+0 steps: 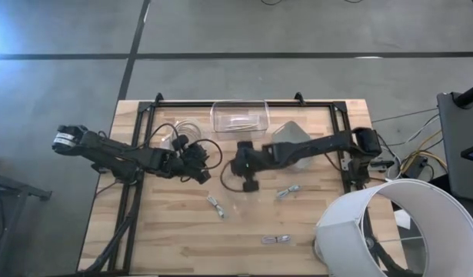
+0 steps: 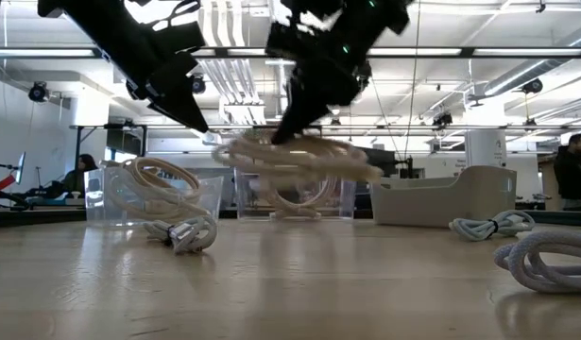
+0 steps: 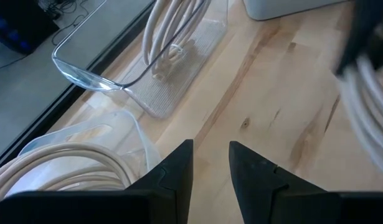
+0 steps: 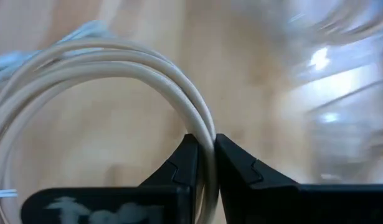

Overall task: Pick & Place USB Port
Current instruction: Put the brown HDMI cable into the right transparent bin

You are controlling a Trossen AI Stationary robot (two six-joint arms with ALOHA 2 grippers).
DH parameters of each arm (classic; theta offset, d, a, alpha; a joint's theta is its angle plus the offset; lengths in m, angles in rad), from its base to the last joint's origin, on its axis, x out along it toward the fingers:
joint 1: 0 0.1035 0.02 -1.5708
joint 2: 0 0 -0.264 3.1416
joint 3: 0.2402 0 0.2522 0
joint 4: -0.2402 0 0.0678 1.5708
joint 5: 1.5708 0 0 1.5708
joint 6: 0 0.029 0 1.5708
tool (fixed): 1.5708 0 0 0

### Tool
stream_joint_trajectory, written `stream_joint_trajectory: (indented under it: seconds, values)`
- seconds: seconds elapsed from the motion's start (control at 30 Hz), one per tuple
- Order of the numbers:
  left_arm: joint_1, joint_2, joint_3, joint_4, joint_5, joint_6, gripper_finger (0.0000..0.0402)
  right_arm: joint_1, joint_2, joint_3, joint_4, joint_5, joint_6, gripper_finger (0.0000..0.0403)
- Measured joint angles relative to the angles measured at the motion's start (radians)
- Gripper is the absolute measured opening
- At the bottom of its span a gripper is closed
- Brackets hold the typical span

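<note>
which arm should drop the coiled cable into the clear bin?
Right. Its tool is already shut on the coiled cable, lifted above the table near the clear bin. The left tool holds nothing.

A coiled cable (image 2: pixel 299 156) hangs mid-frame beneath a dark gripper (image 2: pixel 314 80). Another coil (image 2: pixel 158 189) fills a clear container (image 2: pixel 106 194) at left.

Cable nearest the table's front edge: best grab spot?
Come straight down on the cable and pinch across its middle. It lies flat as a narrow bundle, long side along the front edge, so the claw spans the short width and catches all strands.
</note>
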Motion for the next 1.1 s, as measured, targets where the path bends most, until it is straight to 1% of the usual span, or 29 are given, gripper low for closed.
stream_joint_trajectory:
  seconds: [0.07, 0.17, 0.23, 0.3, 0.57, 0.8, 1.0, 1.1]
  values:
    - [0.000, 0.000, 0.000, 0.000, 0.004, 0.004, 0.0106, -0.019, -0.006, 0.054, -0.027, 0.047, -0.048, 0.0033]
    - [-0.003, 0.000, 0.000, 0.000, 0.005, 0.002, 0.0106, -0.049, -0.018, 0.124, -0.069, 0.144, -0.116, 0.0033]
    - [-0.010, 0.000, 0.000, 0.000, 0.012, -0.007, 0.0106, -0.071, -0.032, 0.160, -0.075, 0.208, -0.154, 0.0034]
    - [-0.019, 0.000, 0.000, 0.000, 0.012, -0.009, 0.0106, -0.093, -0.048, 0.181, -0.083, 0.248, -0.187, 0.0034]
    - [-0.050, 0.000, 0.000, 0.001, 0.012, -0.011, 0.0106, -0.182, -0.121, 0.199, -0.073, 0.255, -0.273, 0.0034]
    - [-0.050, 0.000, 0.000, 0.000, 0.011, -0.011, 0.0106, -0.296, -0.133, 0.197, 0.080, 0.356, -0.335, 0.0034]
    - [-0.050, 0.000, 0.000, 0.000, 0.010, -0.011, 0.0106, -0.402, -0.111, 0.174, 0.254, 0.357, -0.343, 0.0034]
    - [-0.050, 0.000, -0.001, 0.000, 0.010, -0.011, 0.0106, -0.435, -0.088, 0.168, 0.296, 0.357, -0.331, 0.0034]
